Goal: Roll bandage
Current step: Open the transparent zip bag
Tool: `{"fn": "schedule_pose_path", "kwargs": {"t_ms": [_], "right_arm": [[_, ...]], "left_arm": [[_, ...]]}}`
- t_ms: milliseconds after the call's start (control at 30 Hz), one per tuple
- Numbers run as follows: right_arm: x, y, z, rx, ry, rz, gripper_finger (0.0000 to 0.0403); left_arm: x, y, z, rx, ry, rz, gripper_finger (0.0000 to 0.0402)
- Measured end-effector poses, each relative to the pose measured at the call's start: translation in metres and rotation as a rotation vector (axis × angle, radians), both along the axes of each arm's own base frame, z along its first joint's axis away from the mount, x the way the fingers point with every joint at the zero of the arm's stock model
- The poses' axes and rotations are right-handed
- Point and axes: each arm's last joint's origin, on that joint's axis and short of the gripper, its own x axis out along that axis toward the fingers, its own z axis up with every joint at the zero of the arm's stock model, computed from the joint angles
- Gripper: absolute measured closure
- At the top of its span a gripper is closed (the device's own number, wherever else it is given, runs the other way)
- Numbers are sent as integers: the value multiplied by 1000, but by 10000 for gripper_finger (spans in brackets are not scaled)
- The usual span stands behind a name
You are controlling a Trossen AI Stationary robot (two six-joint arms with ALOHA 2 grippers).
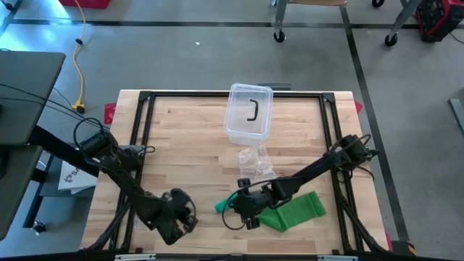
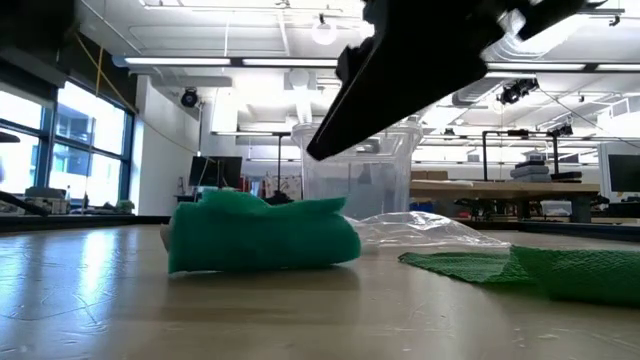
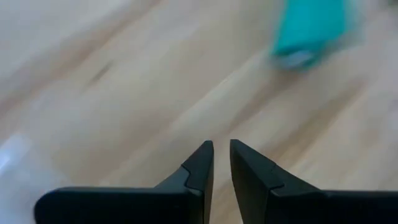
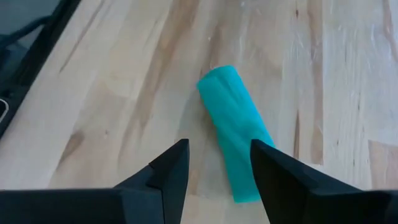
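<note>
A green bandage lies on the wooden table near the front edge. The roll rests on its side, and a separate green cloth (image 1: 296, 211) spreads toward the table's right. The low view shows the roll (image 2: 262, 236) and the cloth (image 2: 560, 270) lying apart. My right gripper (image 4: 219, 155) is open just above the roll (image 4: 231, 127), with a finger on either side of its near end. My left gripper (image 3: 221, 152) is shut and empty, hovering left of the roll (image 3: 309, 30); it also shows in the high view (image 1: 176, 215).
A clear plastic box (image 1: 249, 112) with a dark item inside stands at the table's far middle. Crumpled clear wrap (image 1: 255, 162) lies between the box and the bandage. A black frame (image 1: 143, 116) runs around the table's edges. Bare wood lies at the left.
</note>
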Motion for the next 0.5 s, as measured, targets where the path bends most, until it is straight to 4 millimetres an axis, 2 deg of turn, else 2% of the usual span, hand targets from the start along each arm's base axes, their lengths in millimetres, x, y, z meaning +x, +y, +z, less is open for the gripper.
{"fn": "schedule_pose_path", "kwargs": {"t_ms": [167,333,500], "right_arm": [[-7,13,1,-28,-21,11,241],[-16,30,1,-11,-25,10,241],[-27,47,2,-12,-42,-5,241]], "left_arm": [[-27,-3,-5,-83,238,135,320],[-44,-15,-7,-117,231,232,299],[-48,-25,-29,-89,272,270,305]]}}
